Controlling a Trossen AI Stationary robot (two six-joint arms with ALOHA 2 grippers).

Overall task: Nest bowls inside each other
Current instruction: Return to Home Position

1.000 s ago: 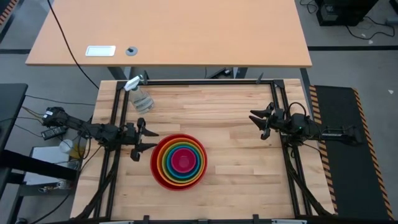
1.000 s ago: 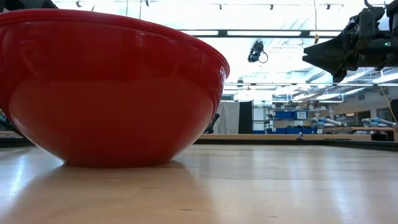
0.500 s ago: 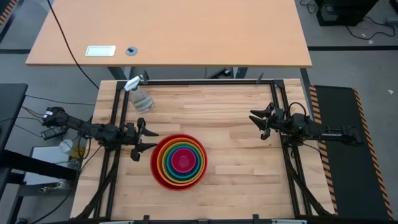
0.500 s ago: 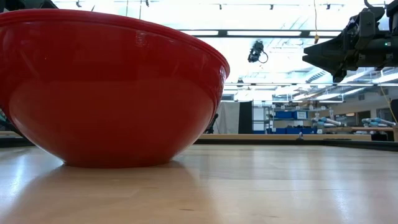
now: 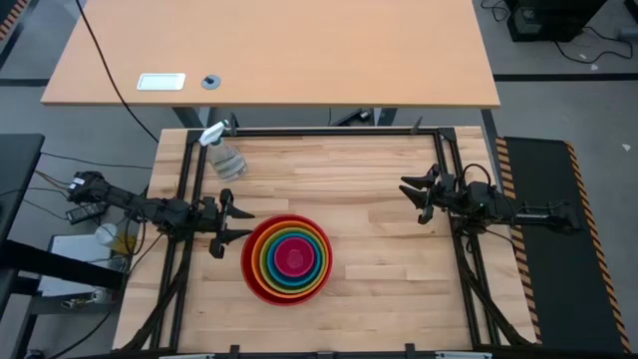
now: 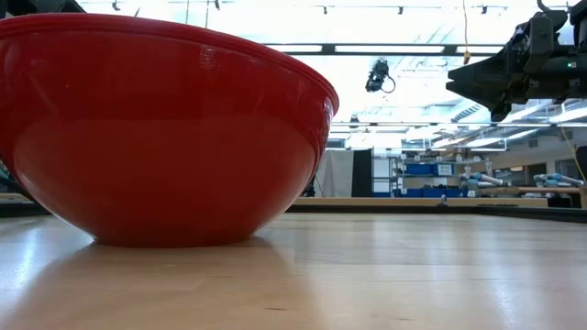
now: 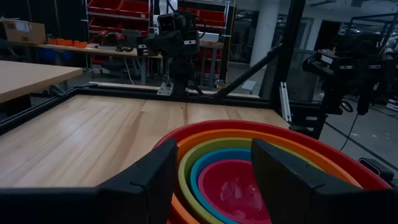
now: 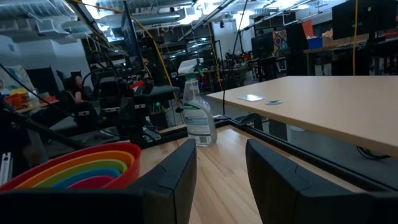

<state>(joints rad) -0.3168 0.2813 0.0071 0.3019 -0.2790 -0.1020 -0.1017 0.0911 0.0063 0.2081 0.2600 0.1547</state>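
The bowls sit nested in one stack on the wooden table, left of centre near the front: red outermost, then orange, green, blue and pink in the middle. In the low view the red bowl rests on its base on the tabletop. My left gripper hovers level and open just left of the stack, touching nothing. My right gripper stands open at the table's right side, well away from the stack.
A clear spray bottle with a white trigger stands at the table's far left corner. Black frame rails run along the table's far, left and right edges. Bare wood lies between the stack and my right gripper. A tan desk stands beyond.
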